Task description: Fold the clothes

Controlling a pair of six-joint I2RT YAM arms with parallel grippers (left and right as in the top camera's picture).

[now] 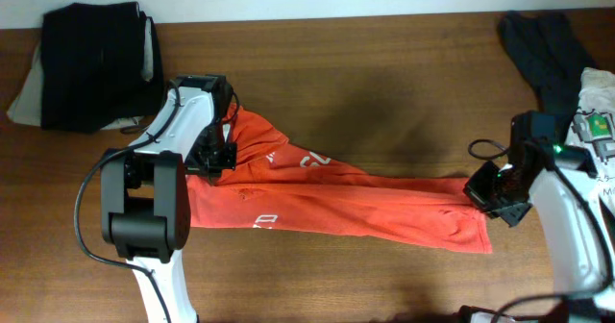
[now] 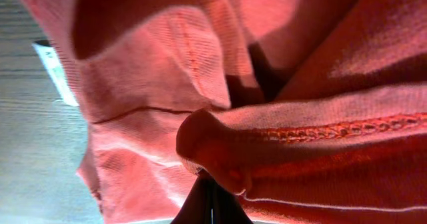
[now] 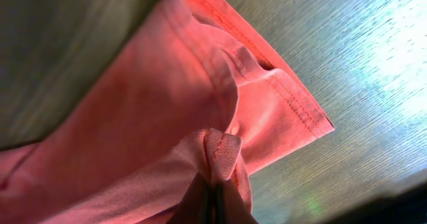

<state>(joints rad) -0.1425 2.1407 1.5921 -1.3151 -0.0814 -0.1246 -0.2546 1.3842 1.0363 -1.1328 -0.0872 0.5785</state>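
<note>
1. Overhead: the red-orange T-shirt [image 1: 327, 203] lies stretched across the wooden worktop [image 1: 384, 92], with its white lettering showing. The left fingers [image 1: 215, 158] grasp its left end and the right fingers [image 1: 488, 194] its right end. A black garment [image 1: 91, 63] lies at the far left. A dark grey garment [image 1: 538, 44] and a white garment [image 1: 598, 87] lie at the far right.
2. Left wrist: the fingers are clenched on a stitched fold of orange cloth.
3. Right wrist: the fingers pinch a bunched, hemmed corner over the worktop.
</note>
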